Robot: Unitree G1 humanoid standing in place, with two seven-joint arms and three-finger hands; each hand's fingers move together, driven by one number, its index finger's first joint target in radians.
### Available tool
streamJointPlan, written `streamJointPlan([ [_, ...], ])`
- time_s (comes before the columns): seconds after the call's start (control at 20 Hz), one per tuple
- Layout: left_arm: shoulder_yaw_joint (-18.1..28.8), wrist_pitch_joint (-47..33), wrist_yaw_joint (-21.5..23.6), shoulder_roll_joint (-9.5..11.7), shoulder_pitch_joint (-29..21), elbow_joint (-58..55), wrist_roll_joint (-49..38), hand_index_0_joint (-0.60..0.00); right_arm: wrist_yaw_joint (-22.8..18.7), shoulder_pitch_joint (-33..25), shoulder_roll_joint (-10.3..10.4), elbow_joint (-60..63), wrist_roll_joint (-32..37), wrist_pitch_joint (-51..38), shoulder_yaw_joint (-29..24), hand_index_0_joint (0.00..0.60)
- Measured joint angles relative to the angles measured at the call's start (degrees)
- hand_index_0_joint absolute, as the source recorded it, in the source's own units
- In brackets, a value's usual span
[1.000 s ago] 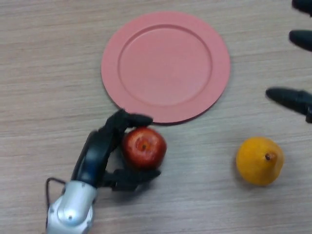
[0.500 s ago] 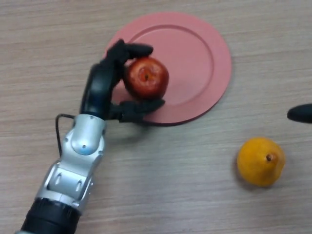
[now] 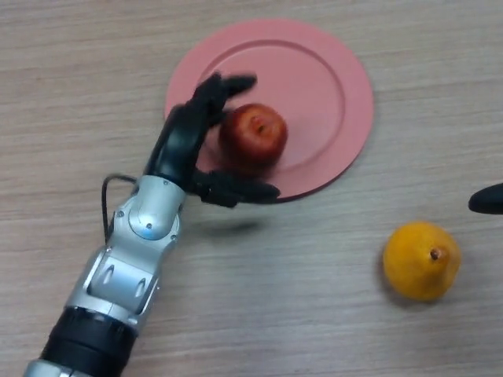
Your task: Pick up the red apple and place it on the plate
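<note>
Head view, looking down on a wooden counter [image 3: 71,94]: a red apple [image 3: 253,133] sits on a pink plate [image 3: 314,71], toward the plate's 8 o'clock side. The left hand [image 3: 189,145] is beside the apple at its 9 o'clock, fingers spread apart and no longer clamped on it (thumb below). An orange fruit [image 3: 420,261] lies at 4 o'clock. Only a dark tip of the right hand [image 3: 487,199] shows at 3 o'clock; its state cannot be told.
</note>
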Motion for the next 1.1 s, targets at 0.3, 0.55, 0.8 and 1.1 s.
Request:
streamJointPlan([
  [0.3,10.16,-2.82,-4.98,3.93,9.12,-31.12,0.69,0.0,-0.13,-4.53,-0.56,3.17,1.43,0.0,0.42,0.0],
  [0.55,22.12,9.06,-14.66,8.28,20.35,-51.17,-25.88,0.0,-0.27,-3.64,-0.74,6.67,4.6,-5.1,2.35,0.0],
  [0.8,29.26,33.96,-14.86,9.86,26.11,-61.22,-39.95,0.0,-0.69,-0.5,1.07,8.96,5.88,-9.29,2.97,0.0],
  [1.1,29.26,33.98,-14.86,10.05,25.74,-61.18,-39.8,0.0,-0.74,0.72,2.37,6.37,5.76,-9.91,4.42,0.0],
])
